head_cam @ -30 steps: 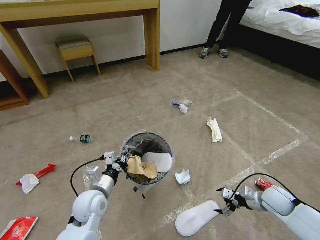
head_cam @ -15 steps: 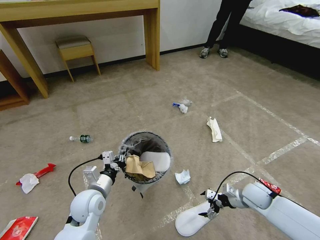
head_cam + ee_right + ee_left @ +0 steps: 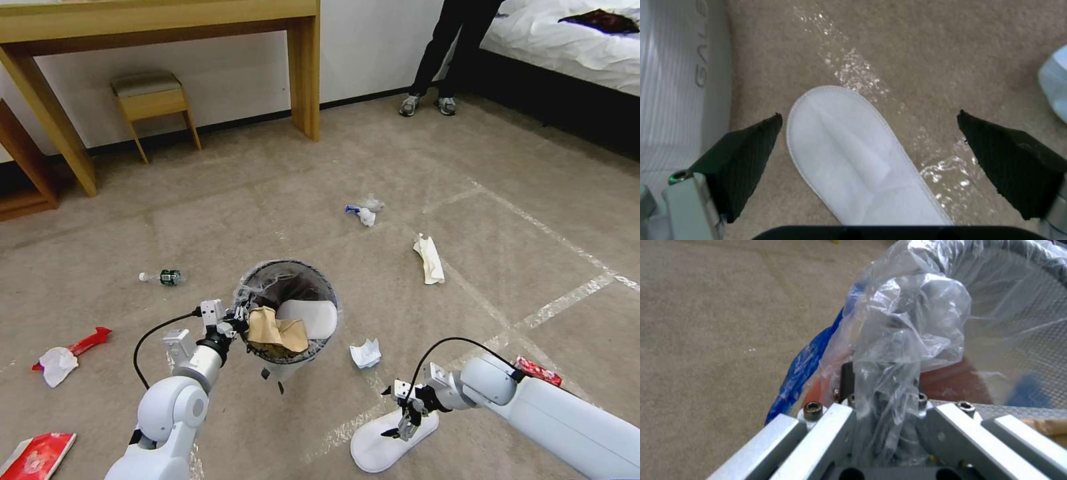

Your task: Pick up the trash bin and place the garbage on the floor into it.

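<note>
Trash bin, lined with a crinkly clear plastic bag that has blue marks, hangs just left of centre in the head view, held at its near-left rim by the left gripper, whose fingers are clamped on the rim and the bunched bag, as the left wrist view shows. Inside the bin lie a crumpled brown paper bag and 1 flat white slipper. A 2nd white slipper lies flat on the beige carpet floor, near and to the right of the bin, across a worn white tape line. The right gripper hangs directly over this slipper with its 2 black fingers spread wide apart; in the right wrist view the slipper's rounded end sits between them, closer to 1 finger than to the other, and I cannot tell whether they touch it. More garbage is scattered around: a white tissue just right of the bin, a crushed red can beside the right arm, a folded white wrapper farther right, a small wad with a blue bit far beyond the bin, a small bottle to the left, a red strip with a white tissue at far left, and a red packet at the near-left corner.
</note>
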### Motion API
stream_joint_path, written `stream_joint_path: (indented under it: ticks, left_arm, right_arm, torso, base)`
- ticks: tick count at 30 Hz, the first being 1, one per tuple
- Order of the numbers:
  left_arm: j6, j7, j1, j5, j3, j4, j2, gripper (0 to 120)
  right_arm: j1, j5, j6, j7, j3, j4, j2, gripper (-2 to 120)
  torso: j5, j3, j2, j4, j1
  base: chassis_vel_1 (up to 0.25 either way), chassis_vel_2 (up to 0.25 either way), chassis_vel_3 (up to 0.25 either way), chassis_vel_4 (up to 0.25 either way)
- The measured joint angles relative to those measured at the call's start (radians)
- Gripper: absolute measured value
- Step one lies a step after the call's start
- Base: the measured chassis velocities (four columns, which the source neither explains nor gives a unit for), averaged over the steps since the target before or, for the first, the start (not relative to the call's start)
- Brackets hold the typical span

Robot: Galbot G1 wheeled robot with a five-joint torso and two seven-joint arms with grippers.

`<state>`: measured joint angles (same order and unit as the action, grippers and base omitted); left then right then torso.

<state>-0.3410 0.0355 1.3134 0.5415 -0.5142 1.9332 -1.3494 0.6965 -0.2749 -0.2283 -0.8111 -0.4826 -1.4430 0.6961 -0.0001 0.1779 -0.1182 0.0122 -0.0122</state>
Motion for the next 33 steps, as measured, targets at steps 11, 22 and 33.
stream_joint_path:
  ticks: [11, 22, 33]
  left_arm:
    - [0.0, 0.0, 0.001, 0.01, -0.016, -0.006, 0.006, 1]
    - [0.001, 0.0, -0.005, 0.011, -0.012, -0.013, 0.003, 1]
    - [0.004, -0.001, -0.002, 0.007, -0.008, -0.025, -0.004, 1]
  right_arm:
    - [-0.035, 0.02, -0.001, -0.051, -0.06, 0.06, 0.011, 100]
    - [-0.001, 0.103, 0.026, -0.083, -0.062, 0.108, 0.019, 100]
    - [0.015, 0.173, 0.058, -0.106, -0.058, 0.181, 0.056, 100]
  torso:
    - [0.0, 0.0, 0.0, -0.0001, 0.0]
    - [0.0002, 0.0, 0.0, 0.0, 0.0]
    - [0.0, 0.0, 0.0, -0.0001, 0.0]
  base:
    - [0.0, 0.0, 0.0, 0.0]
    - [0.0, 0.0, 0.0, 0.0]
    - [0.0, 0.0, 0.0, 0.0]
